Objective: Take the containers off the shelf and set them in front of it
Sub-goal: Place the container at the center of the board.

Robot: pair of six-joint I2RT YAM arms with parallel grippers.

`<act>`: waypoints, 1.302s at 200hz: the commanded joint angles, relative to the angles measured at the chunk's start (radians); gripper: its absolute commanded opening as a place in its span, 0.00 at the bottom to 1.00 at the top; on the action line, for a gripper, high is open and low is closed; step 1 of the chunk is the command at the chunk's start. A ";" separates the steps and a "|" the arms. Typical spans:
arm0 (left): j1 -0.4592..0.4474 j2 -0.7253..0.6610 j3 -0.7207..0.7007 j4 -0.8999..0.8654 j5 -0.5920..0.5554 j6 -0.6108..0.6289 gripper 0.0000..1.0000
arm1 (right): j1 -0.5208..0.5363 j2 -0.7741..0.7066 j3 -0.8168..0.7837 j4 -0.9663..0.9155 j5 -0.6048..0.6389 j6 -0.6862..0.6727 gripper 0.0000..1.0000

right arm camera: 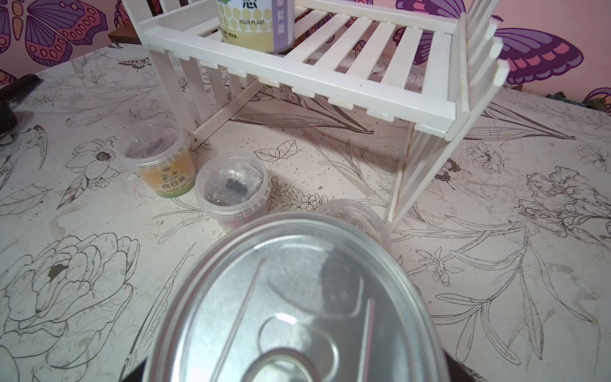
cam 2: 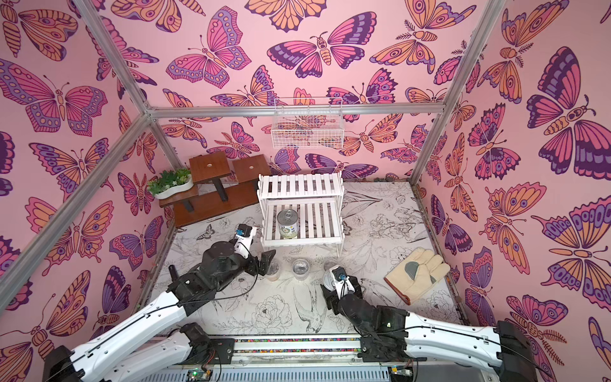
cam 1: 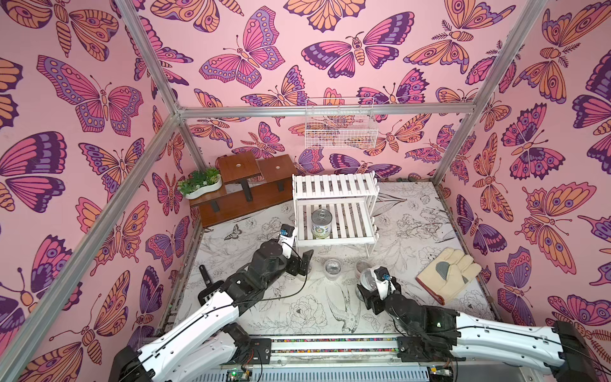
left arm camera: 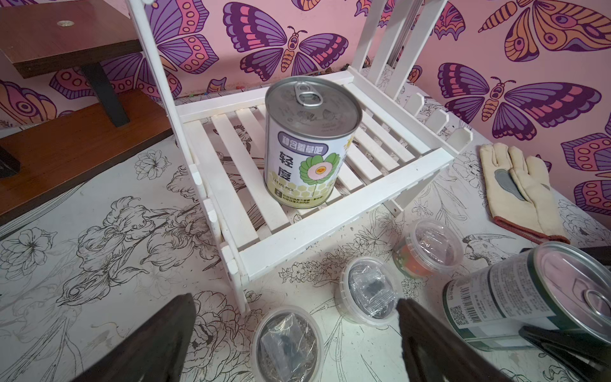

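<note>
The white slatted shelf (cam 1: 334,185) (left arm camera: 344,211) stands at the back of the table. A white-green can (cam 1: 321,224) (left arm camera: 310,145) stands upright on its lower tier. Three clear lidded cups stand on the table in front of it: a yellow one (cam 2: 273,269) (right arm camera: 158,162), a middle one (cam 1: 332,269) (right arm camera: 231,188) and a red-orange one (left arm camera: 429,248). My left gripper (cam 1: 304,264) (left arm camera: 297,350) is open, with the yellow cup (left arm camera: 287,340) well below its fingers, untouched. My right gripper (cam 1: 365,284) is shut on a tilted pull-tab can (cam 1: 367,279) (left arm camera: 529,297) (right arm camera: 297,314) just above the table.
A cream work glove (cam 1: 446,276) lies at the right. A brown stepped stand (cam 1: 244,188) with a white planter (cam 1: 201,183) fills the back left corner. A white wire basket (cam 1: 340,125) hangs on the back wall.
</note>
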 commanded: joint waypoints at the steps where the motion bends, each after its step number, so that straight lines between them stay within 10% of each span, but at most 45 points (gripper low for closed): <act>1: 0.009 -0.007 0.014 -0.010 0.007 0.013 1.00 | 0.011 0.000 -0.019 0.036 0.048 0.047 0.63; 260: 0.009 0.106 0.120 -0.036 0.043 0.056 1.00 | 0.085 -0.091 0.056 -0.152 0.128 0.100 0.99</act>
